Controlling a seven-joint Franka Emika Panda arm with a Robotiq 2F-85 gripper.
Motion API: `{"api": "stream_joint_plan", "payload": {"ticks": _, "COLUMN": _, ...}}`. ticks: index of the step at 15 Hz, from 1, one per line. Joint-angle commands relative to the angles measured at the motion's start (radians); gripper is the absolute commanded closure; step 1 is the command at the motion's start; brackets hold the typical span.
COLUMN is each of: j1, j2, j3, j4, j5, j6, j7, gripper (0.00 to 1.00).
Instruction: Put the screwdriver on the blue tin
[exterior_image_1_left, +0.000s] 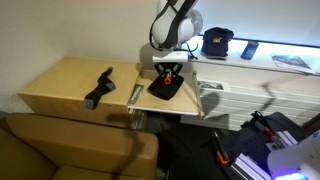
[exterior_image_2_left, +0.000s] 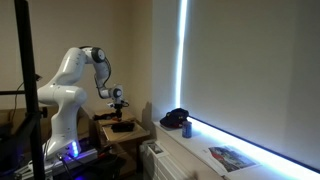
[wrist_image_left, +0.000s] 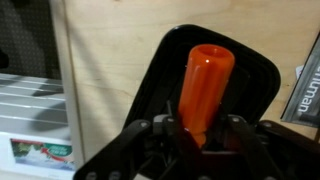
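Note:
The screwdriver (wrist_image_left: 205, 85) has a thick orange handle that runs up from between my fingers, over the black tray (wrist_image_left: 150, 95). My gripper (wrist_image_left: 203, 135) grips the handle's lower end with a finger on each side. In an exterior view the gripper (exterior_image_1_left: 169, 72) is low over the tray (exterior_image_1_left: 160, 92) on the wooden table, with a bit of orange (exterior_image_1_left: 171, 76) showing. The blue tin (exterior_image_1_left: 249, 49) lies on the white window ledge to the right, apart from the gripper. It also shows in an exterior view (exterior_image_2_left: 187, 128). The shaft is hidden.
A black sock lies on the wooden table (exterior_image_1_left: 60, 85). A dark navy cap (exterior_image_1_left: 217, 42) sits on the ledge beside the tin, and a magazine (exterior_image_1_left: 291, 62) lies further along. A brown sofa (exterior_image_1_left: 70, 150) is in front.

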Motion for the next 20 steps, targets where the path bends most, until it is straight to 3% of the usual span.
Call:
{"api": "stream_joint_plan", "payload": {"ticks": 1, "j1": 0.003, "j2": -0.238, "j3": -0.040, "j4": -0.124, "j5": -0.174, "j6": -0.161, "j7": 0.052, "gripper": 0.91}}
{"api": "stream_joint_plan", "payload": {"ticks": 6, "j1": -0.117, "j2": -0.512, "j3": -0.014, "j4": -0.192, "j5": -0.490, "j6": -0.381, "j7": 0.240, "gripper": 0.91}}
{"api": "stream_joint_plan", "payload": {"ticks": 7, "j1": -0.156, "j2": -0.566, "j3": -0.002, "j4": -0.207, "j5": -0.525, "j6": -0.414, "j7": 0.272, "gripper": 0.91}}
{"api": "stream_joint_plan", "payload": {"ticks": 9, "j1": -0.244, "j2": -0.676, "j3": 0.005, "j4": -0.250, "j5": -0.484, "j6": -0.415, "j7": 0.261, "gripper": 0.91}}
{"api": "stream_joint_plan", "payload": {"ticks": 10, "j1": -0.241, "j2": -0.560, "j3": 0.049, "j4": -0.175, "j5": -0.484, "j6": -0.410, "j7": 0.250, "gripper": 0.66}}
{"api": "stream_joint_plan", "payload": {"ticks": 12, "j1": -0.295, "j2": -0.643, "j3": 0.048, "j4": -0.211, "j5": -0.477, "j6": -0.412, "j7": 0.243, "gripper": 0.66}}
{"api": "stream_joint_plan", "payload": {"ticks": 14, "j1": -0.306, "j2": -0.674, "j3": 0.052, "j4": -0.235, "j5": -0.474, "j6": -0.411, "j7": 0.241, "gripper": 0.66}}
{"api": "stream_joint_plan", "payload": {"ticks": 15, "j1": -0.304, "j2": -0.675, "j3": 0.057, "j4": -0.239, "j5": -0.474, "j6": -0.411, "j7": 0.244, "gripper": 0.91}}
{"api": "stream_joint_plan", "payload": {"ticks": 20, "j1": -0.501, "j2": -0.624, "j3": -0.015, "j4": -0.183, "j5": -0.634, "j6": -0.297, "j7": 0.398, "gripper": 0.91}}
